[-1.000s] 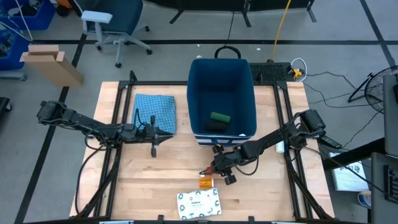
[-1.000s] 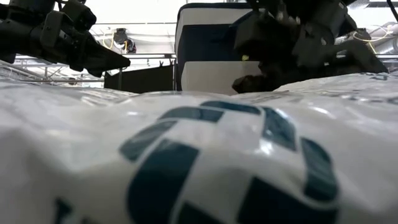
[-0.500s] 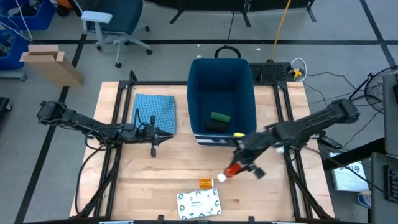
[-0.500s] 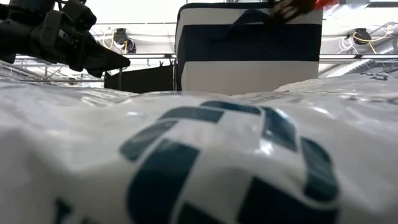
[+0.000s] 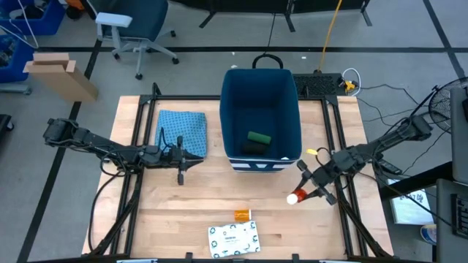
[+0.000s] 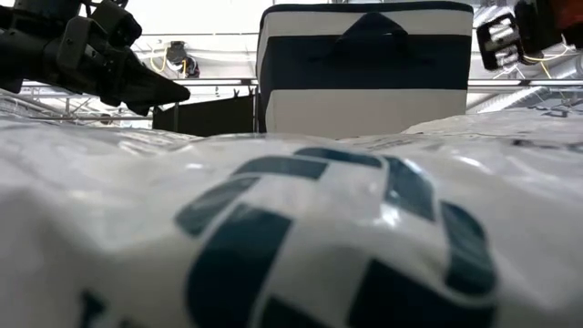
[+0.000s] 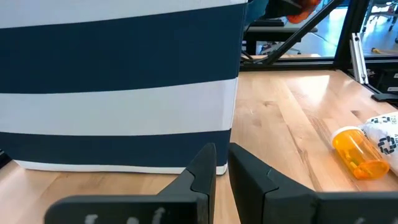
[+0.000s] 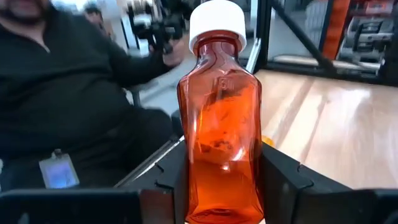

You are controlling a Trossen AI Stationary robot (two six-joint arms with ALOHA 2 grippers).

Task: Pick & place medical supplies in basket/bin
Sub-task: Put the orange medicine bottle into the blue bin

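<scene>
The left claw point(image 5: 180, 175) hangs over the wooden surface point(image 5: 168, 219) just in front of the blue patterned cloth point(image 5: 183, 132), to the left of the bin. Its fingers point(image 7: 202, 171) sit close together with only a thin gap between them and nothing held.

Near the front edge of the surface lies a flat white packet with green print point(image 5: 233, 239), and just behind it, touching or almost touching, a small orange pill vial point(image 5: 242, 214) rests on its side. In the low view the packet point(image 6: 273, 237) fills most of the foreground.

Behind these stands the deep dark-blue bin point(image 5: 292, 124), its white-striped short side point(image 6: 364, 77) facing the front. Inside it, on the floor near the striped end, lie a green cylinder point(image 5: 259, 137) and a dark item point(image 5: 255, 147) just beside it.

To the right of the bin's front corner, the right claw point(image 5: 313, 191) is raised above the surface and pinches a red bottle with a white cap point(image 5: 296, 197). The right wrist view shows the bottle point(image 8: 221, 124) clamped between both fingers point(image 8: 283, 180), cap pointing away from the wrist. A person in dark clothing point(image 8: 68, 93) shows beyond it, off the surface.
</scene>
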